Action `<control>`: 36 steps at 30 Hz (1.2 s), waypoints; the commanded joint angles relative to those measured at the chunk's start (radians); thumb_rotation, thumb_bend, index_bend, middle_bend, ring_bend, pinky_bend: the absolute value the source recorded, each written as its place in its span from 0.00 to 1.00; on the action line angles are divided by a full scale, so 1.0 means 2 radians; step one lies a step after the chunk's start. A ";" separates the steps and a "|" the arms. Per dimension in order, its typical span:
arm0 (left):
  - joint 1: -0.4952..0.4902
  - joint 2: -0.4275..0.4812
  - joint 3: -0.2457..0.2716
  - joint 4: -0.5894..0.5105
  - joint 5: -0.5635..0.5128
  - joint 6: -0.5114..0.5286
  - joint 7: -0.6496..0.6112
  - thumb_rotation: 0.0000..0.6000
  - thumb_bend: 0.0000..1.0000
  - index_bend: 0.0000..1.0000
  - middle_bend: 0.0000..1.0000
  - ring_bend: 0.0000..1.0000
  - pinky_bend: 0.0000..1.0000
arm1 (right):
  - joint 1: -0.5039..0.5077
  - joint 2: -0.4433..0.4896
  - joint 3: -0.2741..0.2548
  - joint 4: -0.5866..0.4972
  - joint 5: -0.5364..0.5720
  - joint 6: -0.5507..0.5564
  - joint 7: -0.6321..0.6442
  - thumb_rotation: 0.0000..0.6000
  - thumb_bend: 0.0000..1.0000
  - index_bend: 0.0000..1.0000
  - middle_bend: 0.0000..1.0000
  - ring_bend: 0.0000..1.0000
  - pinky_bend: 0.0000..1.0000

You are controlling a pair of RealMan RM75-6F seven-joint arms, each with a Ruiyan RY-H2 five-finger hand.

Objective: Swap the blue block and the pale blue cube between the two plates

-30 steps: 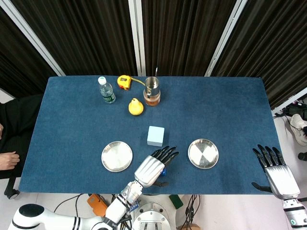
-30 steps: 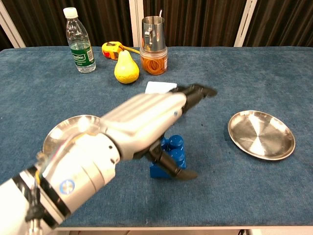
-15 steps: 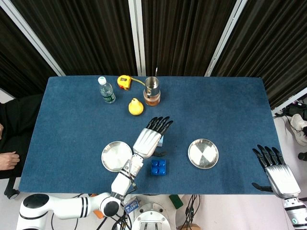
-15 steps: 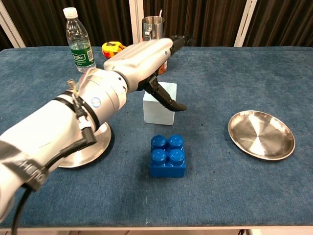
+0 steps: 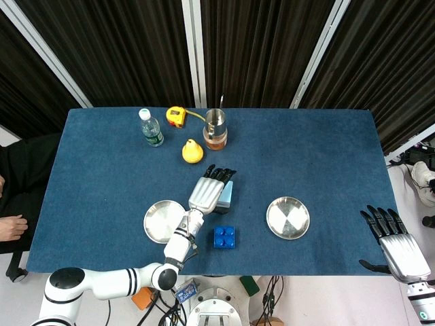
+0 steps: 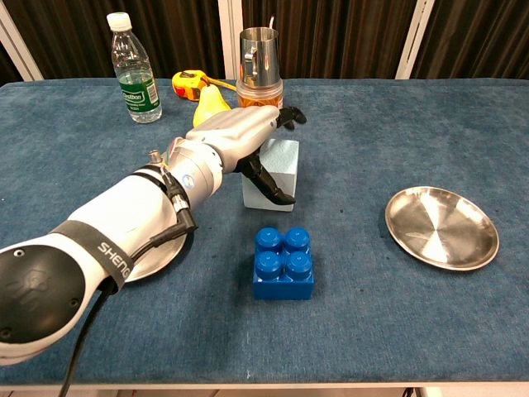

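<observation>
L hand is around the pale blue cube: palm at its left side, fingers behind it, fingertips past the far top edge, thumb down the near front face. Looks like a wrap grasp being set up, but can't tell if the fingers have closed firmly; cube sits flat on the worktop, not lifted. Reaching around from the left prob. makes sense since the cube is wide and the hand needs opposing faces (thumb front, fingers back).

Blue block is on the cloth just in front of the cube, studs up, untouched, between the two plates. L plate lies under the forearm, partly hidden in the chest view; R plate is well apart to the right. Both plates carry nothing, so neither item is delivered yet. My read: block parked mid-worktop as a staging step for the swap.

R hand idles off the worktop edge, fingers spread, holding nothing.

Vs 1.0 s ago: L hand was low over the blue block, near edge. At 0.5 s ago it had left the block and was coming over the cube. Now lowered beside the cube. Block, plates, R hand approx. unchanged.

Back row: bottle, tape measure, pear, metal cup, none involved.
</observation>
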 commanded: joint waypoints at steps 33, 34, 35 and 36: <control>0.149 0.239 0.184 -0.228 0.106 0.150 -0.042 1.00 0.30 0.47 0.54 0.56 0.45 | -0.008 -0.013 -0.002 -0.013 -0.005 -0.002 -0.046 0.88 0.13 0.00 0.00 0.00 0.00; 0.150 0.237 0.184 -0.218 0.107 0.147 -0.045 1.00 0.30 0.47 0.54 0.56 0.45 | -0.008 -0.014 -0.002 -0.013 -0.005 -0.003 -0.048 0.88 0.13 0.00 0.00 0.00 0.00; 0.151 0.236 0.185 -0.212 0.106 0.145 -0.046 1.00 0.29 0.47 0.53 0.55 0.44 | -0.007 -0.014 -0.002 -0.014 -0.004 -0.004 -0.049 0.88 0.13 0.00 0.00 0.00 0.00; 0.151 0.235 0.186 -0.207 0.106 0.143 -0.047 1.00 0.28 0.46 0.52 0.54 0.43 | -0.007 -0.015 -0.002 -0.014 -0.004 -0.006 -0.050 0.88 0.13 0.00 0.00 0.00 0.00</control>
